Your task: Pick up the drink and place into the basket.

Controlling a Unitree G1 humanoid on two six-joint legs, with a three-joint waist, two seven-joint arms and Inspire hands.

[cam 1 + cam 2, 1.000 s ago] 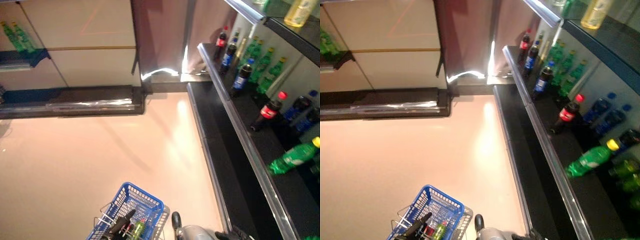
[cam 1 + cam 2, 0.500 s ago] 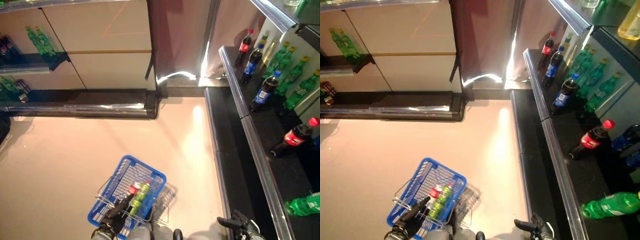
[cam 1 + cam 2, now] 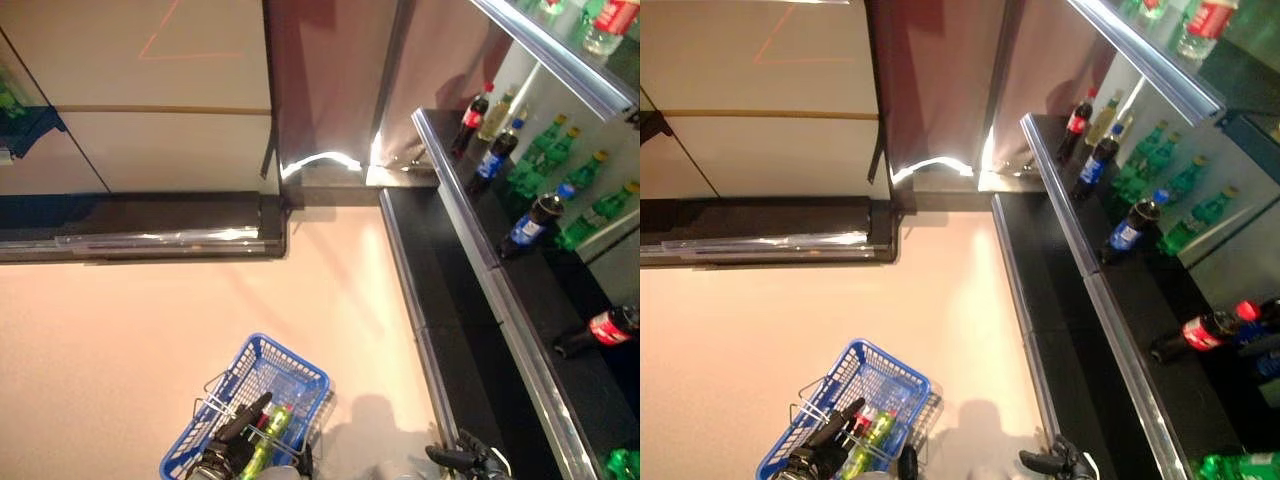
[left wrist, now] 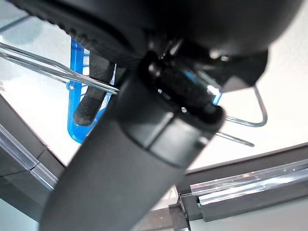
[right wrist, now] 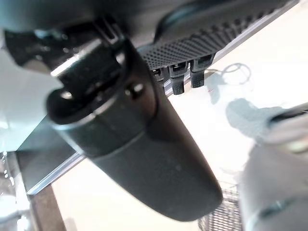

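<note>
The blue basket [image 3: 262, 385] hangs low in front of me, off the floor. My left hand [image 3: 237, 440] is shut on its thin wire handles [image 4: 57, 72]; a dark finger [image 4: 91, 101] curls over the wires in the left wrist view. A green bottle [image 3: 265, 432] and a red-capped drink [image 3: 862, 418] lie in the basket. My right hand [image 3: 462, 461] is low at the lower right beside the black shelf base, open and empty. On the shelf at the right stand a cola bottle [image 3: 472, 118], blue-labelled dark bottles [image 3: 530, 222] and green bottles [image 3: 545, 150]. Another cola bottle [image 3: 600, 328] stands upright.
The black shelf unit [image 3: 470, 330] with its metal edge runs along the right side. A low dark display base [image 3: 140, 215] spans the back left, with a brown and metal pillar [image 3: 330, 90] in the corner. Pale floor [image 3: 180, 320] lies between them.
The whole picture has shifted, so the camera has moved. The blue basket still hangs from my left hand with the same drinks in it. My right hand stays low at the right.
</note>
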